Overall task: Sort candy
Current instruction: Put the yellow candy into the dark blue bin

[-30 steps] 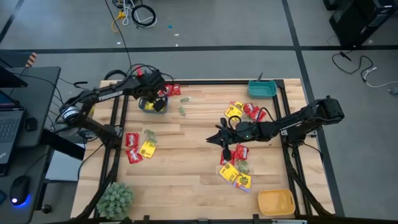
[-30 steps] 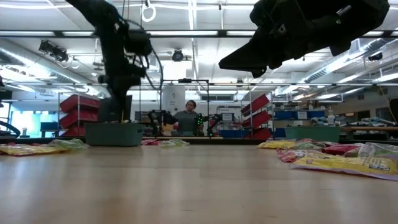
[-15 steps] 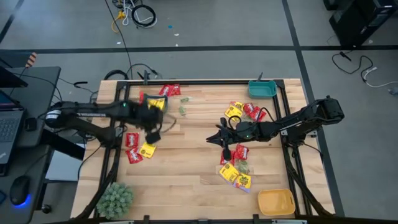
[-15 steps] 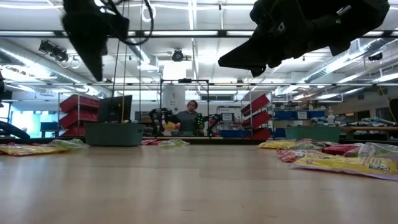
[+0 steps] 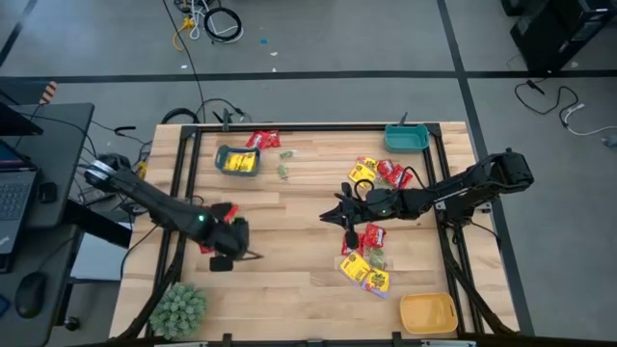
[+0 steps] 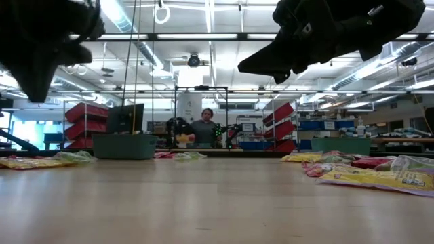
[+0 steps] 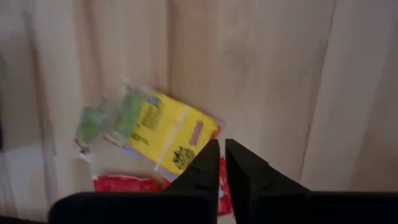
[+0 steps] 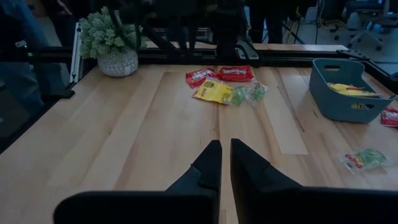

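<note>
Just beyond the left fingers [image 7: 205, 168] lies yellow candy [image 7: 168, 134].

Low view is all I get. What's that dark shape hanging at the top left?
Observer: That's the left end effector. Its own camera shows it above a yellow packet lying beside a green packet.
Operator: And the teal bin at the back, is anything in it?
Observer: Yes. From above, the bin holds yellow candy.
Operator: And the big dark shape at the top right?
Observer: That's the right end effector. It holds nothing and hangs over bare wood near the middle of the table.
</note>
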Robot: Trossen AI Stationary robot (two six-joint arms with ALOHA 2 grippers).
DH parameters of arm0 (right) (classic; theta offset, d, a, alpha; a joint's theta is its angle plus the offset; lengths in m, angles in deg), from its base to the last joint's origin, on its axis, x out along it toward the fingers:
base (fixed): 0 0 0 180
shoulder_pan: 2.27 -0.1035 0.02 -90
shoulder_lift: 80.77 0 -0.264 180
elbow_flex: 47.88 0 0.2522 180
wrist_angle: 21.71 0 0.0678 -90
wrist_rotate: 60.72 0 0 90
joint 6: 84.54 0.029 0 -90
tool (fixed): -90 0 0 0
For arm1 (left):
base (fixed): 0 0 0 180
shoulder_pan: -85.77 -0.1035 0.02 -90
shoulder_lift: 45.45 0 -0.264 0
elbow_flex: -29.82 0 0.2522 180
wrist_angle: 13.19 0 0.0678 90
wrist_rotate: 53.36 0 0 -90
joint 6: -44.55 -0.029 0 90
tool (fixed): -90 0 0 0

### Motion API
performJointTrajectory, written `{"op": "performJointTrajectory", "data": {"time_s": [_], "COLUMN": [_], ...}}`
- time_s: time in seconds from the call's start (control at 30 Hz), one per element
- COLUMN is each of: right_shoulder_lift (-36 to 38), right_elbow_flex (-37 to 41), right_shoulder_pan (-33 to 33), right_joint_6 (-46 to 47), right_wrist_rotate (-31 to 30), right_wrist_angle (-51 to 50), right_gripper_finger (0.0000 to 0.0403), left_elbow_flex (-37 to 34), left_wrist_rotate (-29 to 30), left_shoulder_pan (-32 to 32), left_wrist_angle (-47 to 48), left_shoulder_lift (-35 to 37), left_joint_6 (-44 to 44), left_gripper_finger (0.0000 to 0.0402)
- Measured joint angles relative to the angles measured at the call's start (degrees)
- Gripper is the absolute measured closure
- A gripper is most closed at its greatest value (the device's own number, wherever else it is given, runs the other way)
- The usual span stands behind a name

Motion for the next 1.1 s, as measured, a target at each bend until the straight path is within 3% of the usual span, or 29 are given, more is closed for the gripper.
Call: {"op": "performJointTrajectory", "data": {"time_s": [0.4,0.73,0.9,1.1], "right_shoulder_lift": [0.0,0.0,0.0,0.0], "right_elbow_flex": [0.0,0.0,0.0,0.0], "right_shoulder_pan": [0.02,-0.06,-0.11,-0.11], "right_joint_6": [0.02,0.03,0.02,-0.02], "right_wrist_rotate": [0.04,0.05,0.07,0.06], "right_wrist_angle": [-0.02,-0.02,-0.02,-0.04], "right_gripper_finger": [0.0363,0.0361,0.0361,0.0363], "left_elbow_flex": [-12.07,-19.42,-19.64,-19.16], "left_wrist_rotate": [-2.56,-3.5,-2.99,-2.73], "left_shoulder_pan": [0.7,0.0,0.03,-0.02], "left_wrist_angle": [-7.22,-11.53,-12.23,-13.75], "left_shoulder_lift": [-1.26,-1.27,-1.23,-1.24], "left_joint_6": [4.7,8.97,9.03,8.97], "left_gripper_finger": [0.0297,0.0282,0.0295,0.0367]}}
